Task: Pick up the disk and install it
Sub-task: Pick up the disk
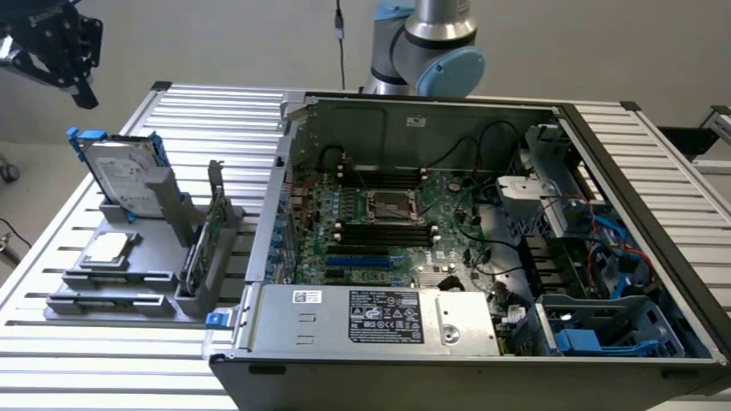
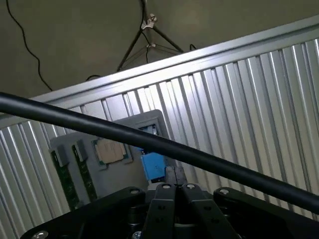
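The disk (image 1: 128,178), a silver-grey drive with a white label in a blue carrier, stands upright in a grey holder (image 1: 115,278) on the slatted table, at the exterior view's left. My gripper (image 1: 82,94) hangs high above and a little to the exterior view's left of it, touching nothing. In the wrist view the fingers (image 2: 170,175) are pressed together, shut and holding nothing. Far below them the disk's blue carrier (image 2: 153,165) shows, partly hidden by a black cable (image 2: 99,127).
The open computer case (image 1: 457,257) fills the exterior view's middle and right, with a blue-trimmed bay (image 1: 583,338) at its near right corner. The grey holder (image 2: 144,122) also carries a square silver chip (image 1: 105,248) and green cards (image 1: 197,248). A tripod (image 2: 149,30) stands beyond the table.
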`<move>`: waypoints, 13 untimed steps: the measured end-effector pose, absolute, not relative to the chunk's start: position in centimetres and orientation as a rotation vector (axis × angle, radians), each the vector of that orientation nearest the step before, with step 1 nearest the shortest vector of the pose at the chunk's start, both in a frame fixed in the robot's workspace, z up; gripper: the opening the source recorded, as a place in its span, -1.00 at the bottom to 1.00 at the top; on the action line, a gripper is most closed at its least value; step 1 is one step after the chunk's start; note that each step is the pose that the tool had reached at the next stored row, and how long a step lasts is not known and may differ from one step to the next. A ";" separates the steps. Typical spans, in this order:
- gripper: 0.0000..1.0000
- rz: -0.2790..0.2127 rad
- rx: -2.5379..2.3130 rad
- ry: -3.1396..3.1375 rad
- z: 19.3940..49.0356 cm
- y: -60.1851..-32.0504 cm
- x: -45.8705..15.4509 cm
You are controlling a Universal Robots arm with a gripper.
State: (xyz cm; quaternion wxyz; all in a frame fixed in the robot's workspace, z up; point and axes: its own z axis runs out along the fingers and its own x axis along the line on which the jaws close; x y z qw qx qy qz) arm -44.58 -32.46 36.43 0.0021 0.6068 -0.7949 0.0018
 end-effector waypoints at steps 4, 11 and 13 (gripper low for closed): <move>-0.79 0.007 1.984 -2.430 36.3 -32.4 -44.6; -0.79 0.013 2.126 -2.304 36.1 -32.3 -44.7; -0.79 0.014 2.166 -2.265 36.1 -32.3 -44.7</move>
